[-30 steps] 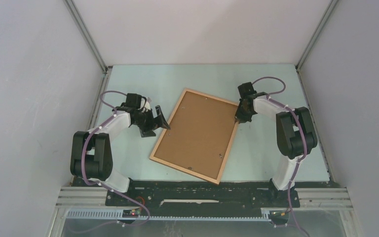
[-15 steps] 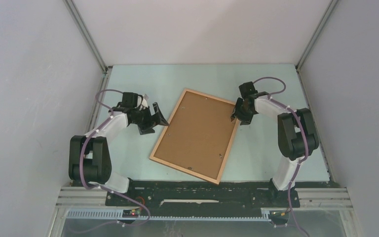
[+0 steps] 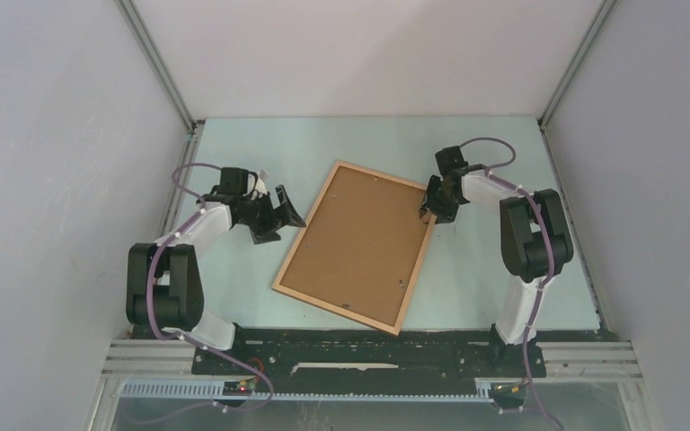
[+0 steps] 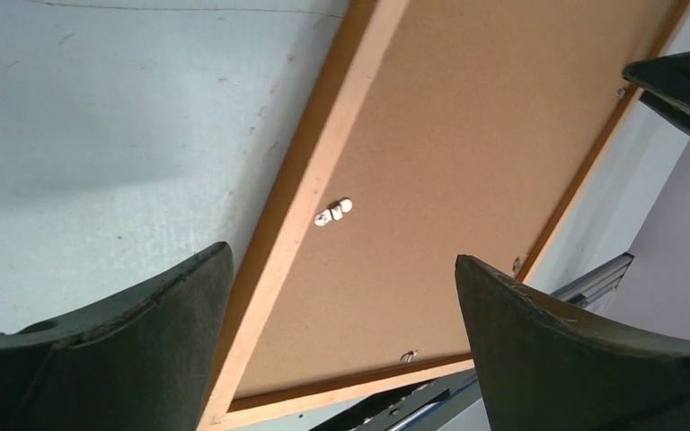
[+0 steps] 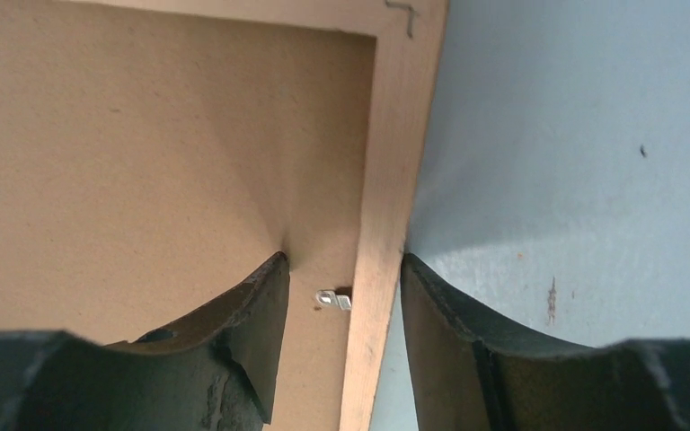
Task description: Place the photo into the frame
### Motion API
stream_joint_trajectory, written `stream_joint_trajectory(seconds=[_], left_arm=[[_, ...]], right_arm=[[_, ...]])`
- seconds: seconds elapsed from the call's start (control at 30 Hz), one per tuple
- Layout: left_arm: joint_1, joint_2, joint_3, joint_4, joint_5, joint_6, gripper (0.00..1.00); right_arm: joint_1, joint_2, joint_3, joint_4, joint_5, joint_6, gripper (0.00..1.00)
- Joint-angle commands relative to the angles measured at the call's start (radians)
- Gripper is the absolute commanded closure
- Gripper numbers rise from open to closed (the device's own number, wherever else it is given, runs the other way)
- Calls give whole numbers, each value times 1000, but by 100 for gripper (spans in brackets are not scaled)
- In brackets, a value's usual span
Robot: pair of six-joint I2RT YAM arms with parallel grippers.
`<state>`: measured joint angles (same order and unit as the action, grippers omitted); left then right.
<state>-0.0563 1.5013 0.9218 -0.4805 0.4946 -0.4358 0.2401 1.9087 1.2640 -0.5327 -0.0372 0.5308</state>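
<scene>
Frame [image 3: 307, 226] lies back-up on the bench [image 3: 368, 139], with the brown backing board [image 3: 357, 244] filling it. The right pincer [image 5: 343, 265] straddles its right rail, jaws partly apart and not clamping. The left pincer [image 3: 283, 218] gapes wide just beside its left rail.

The frame [image 3: 337, 312] is a thin rectangle of light-brown wood. It lies flat and face down in the middle of the pale table [image 3: 234, 269]. Its long sides run from near to far, and the whole frame is turned a little so that the far end leans to the right. A plain brown backing board [image 3: 357, 242] fills the opening and sits just below the level of the wooden rails. Small metal clips [image 4: 333, 212] sit at the inner edge of the rails, two on each long side and one on each short side, resting on the board. One corner of a rail carries a small dark pencil-like mark.
</scene>
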Motion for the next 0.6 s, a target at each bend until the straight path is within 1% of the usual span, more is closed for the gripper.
stream_joint_trajectory(seconds=[0.0, 0.13, 0.3, 0.4, 0.5, 0.57], left_arm=[[27, 56, -28, 18, -18, 4, 0], [26, 100, -51, 37, 11, -19, 0], [-10, 52, -149, 92, 33, -92, 0], [-56, 1, -214, 131, 66, -156, 0], [-124, -81, -262, 151, 19, -211, 0], [-174, -142, -293, 159, -16, -255, 0]], right_arm=[[-3, 42, 62, 41, -37, -63, 44], [2, 111, 156, 6, -52, -74, 44], [33, 205, 281, -15, -70, -90, 44], [53, 263, 377, -40, -86, -111, 44], [65, 315, 465, -44, -112, -122, 43], [70, 342, 507, -17, -142, -107, 42]])
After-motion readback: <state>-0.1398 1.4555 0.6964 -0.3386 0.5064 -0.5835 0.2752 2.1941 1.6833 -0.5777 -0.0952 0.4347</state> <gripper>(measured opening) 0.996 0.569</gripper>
